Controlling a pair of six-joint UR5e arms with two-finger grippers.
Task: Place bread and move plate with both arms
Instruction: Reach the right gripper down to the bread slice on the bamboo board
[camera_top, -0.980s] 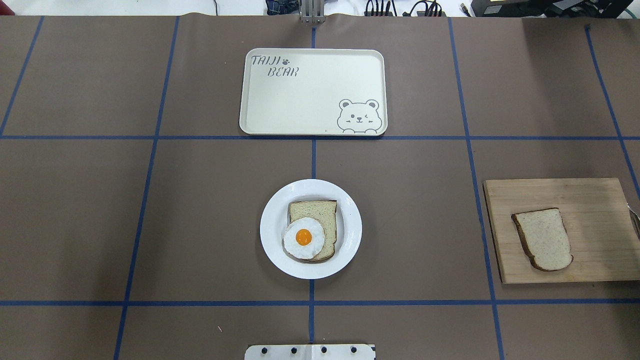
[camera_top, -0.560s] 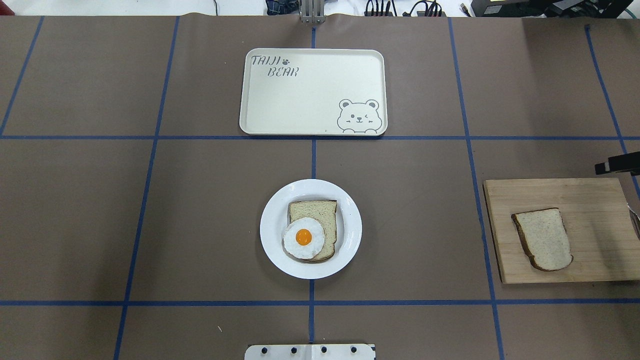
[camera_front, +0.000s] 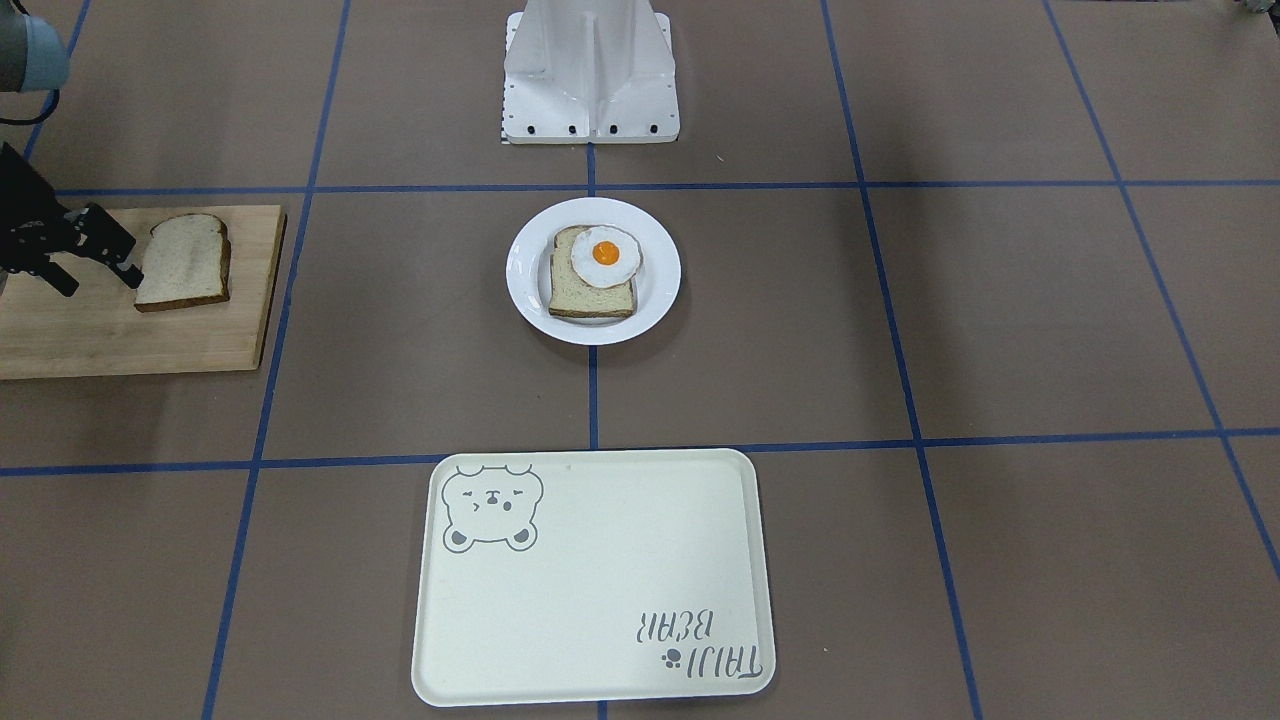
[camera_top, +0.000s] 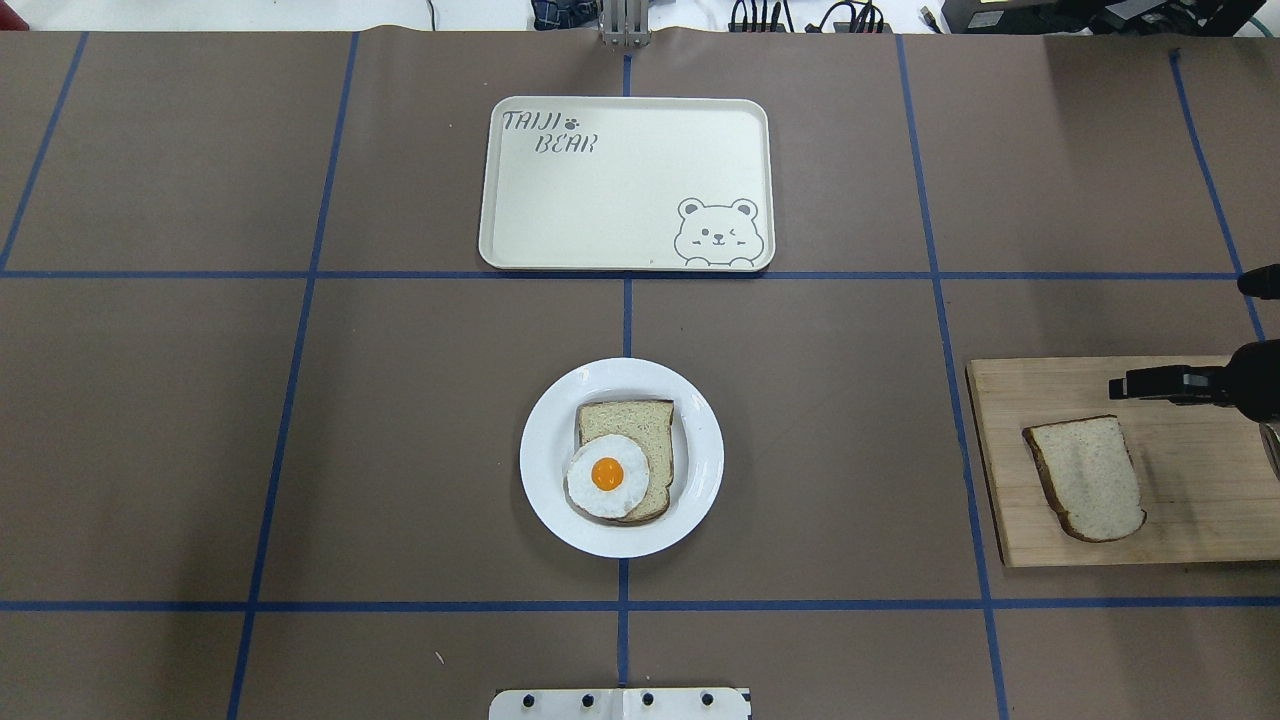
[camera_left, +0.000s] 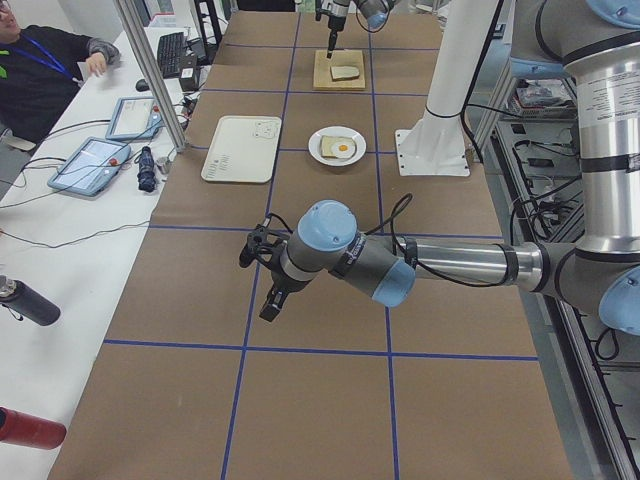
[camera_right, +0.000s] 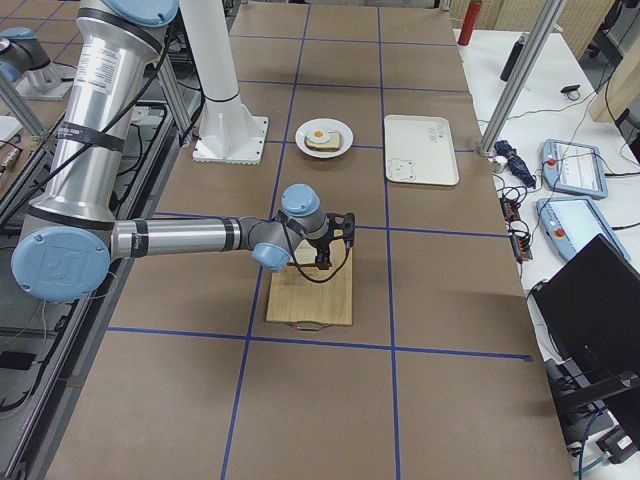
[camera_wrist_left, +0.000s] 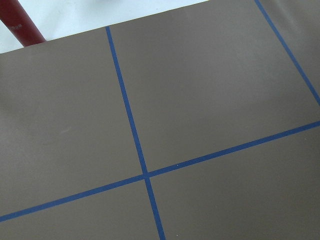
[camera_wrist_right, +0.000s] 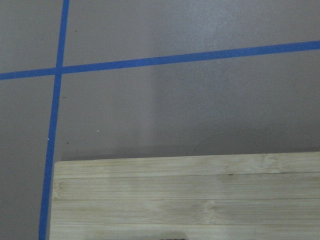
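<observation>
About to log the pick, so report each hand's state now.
Left hand: cannot be told, as it shows only in the side view.
Right hand: open, holding nothing, near the bread.

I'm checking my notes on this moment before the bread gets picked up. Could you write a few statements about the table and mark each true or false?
1. The plain bread lies flat on the wooden board. True.
2. The white plate sits on the bear tray. False: it stands on the table, apart from the tray.
3. The slice on the plate has a fried egg on it. True.
4. The right gripper is holding the plain bread. False: it is open over the board, next to the bread.
5. The left gripper is over the plate. False: it is over bare table, far from the plate.
</observation>
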